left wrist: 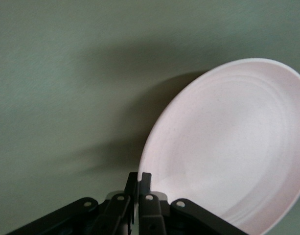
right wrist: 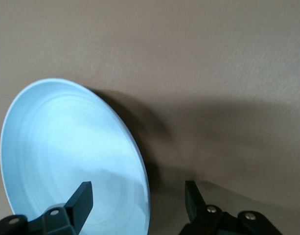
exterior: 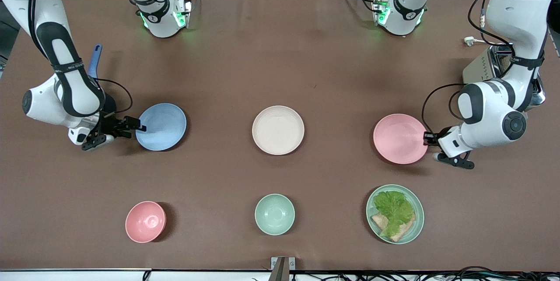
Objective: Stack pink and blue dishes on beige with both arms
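Observation:
The beige plate (exterior: 278, 130) lies flat at the table's middle with nothing on it. The blue plate (exterior: 161, 126) (right wrist: 66, 147) sits toward the right arm's end and looks tilted. My right gripper (exterior: 141, 128) (right wrist: 137, 188) is open with the plate's rim between its fingers, one finger over the plate's inside and one outside it. The pink plate (exterior: 400, 138) (left wrist: 228, 147) sits toward the left arm's end, also tilted, with a shadow under it. My left gripper (exterior: 425, 138) (left wrist: 140, 178) is shut on its rim.
Nearer the front camera stand a pink bowl (exterior: 145, 222), a pale green bowl (exterior: 274, 214) and a green plate (exterior: 419, 211) with lettuce and bread. A metal appliance (exterior: 485, 68) sits by the left arm. A blue-handled object (exterior: 95, 60) lies by the right arm.

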Tool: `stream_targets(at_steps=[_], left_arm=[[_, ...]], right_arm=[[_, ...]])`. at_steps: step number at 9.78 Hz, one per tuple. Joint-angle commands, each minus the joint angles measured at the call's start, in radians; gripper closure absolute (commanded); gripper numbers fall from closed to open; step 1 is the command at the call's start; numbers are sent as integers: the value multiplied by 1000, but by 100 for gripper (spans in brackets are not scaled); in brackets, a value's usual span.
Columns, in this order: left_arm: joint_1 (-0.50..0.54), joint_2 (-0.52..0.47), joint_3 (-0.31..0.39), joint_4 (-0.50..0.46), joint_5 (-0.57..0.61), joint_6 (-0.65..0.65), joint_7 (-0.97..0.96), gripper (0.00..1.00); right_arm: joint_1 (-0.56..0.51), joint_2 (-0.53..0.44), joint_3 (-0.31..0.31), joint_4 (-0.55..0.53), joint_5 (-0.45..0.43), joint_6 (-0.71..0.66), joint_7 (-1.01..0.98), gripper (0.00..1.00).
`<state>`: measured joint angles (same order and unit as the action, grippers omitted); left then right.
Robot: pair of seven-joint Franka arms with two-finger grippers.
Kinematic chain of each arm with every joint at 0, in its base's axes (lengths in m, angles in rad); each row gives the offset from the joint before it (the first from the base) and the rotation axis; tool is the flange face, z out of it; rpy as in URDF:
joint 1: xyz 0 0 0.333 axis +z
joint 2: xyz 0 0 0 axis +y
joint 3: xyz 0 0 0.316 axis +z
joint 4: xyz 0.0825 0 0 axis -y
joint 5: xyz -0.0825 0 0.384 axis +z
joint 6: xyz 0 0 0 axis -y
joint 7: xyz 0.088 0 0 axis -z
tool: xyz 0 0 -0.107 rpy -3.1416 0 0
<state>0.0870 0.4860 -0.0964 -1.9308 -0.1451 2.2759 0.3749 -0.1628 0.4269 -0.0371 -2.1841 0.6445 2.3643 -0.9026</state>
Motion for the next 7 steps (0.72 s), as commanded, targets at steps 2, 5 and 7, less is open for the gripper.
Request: stream_targets(at_steps=[2, 5, 7], left_arm=[[-13, -27, -208, 67, -10, -79, -343, 100], [-165, -15, -273, 76, 6, -43, -581, 100], [-271, 31, -272, 90, 10, 48, -732, 100]], right_arm=[[0, -19, 5, -40, 32, 18, -32, 54], [-3, -4, 3, -33, 47, 10, -21, 99], [-4, -17, -16, 9, 47, -57, 23, 100]])
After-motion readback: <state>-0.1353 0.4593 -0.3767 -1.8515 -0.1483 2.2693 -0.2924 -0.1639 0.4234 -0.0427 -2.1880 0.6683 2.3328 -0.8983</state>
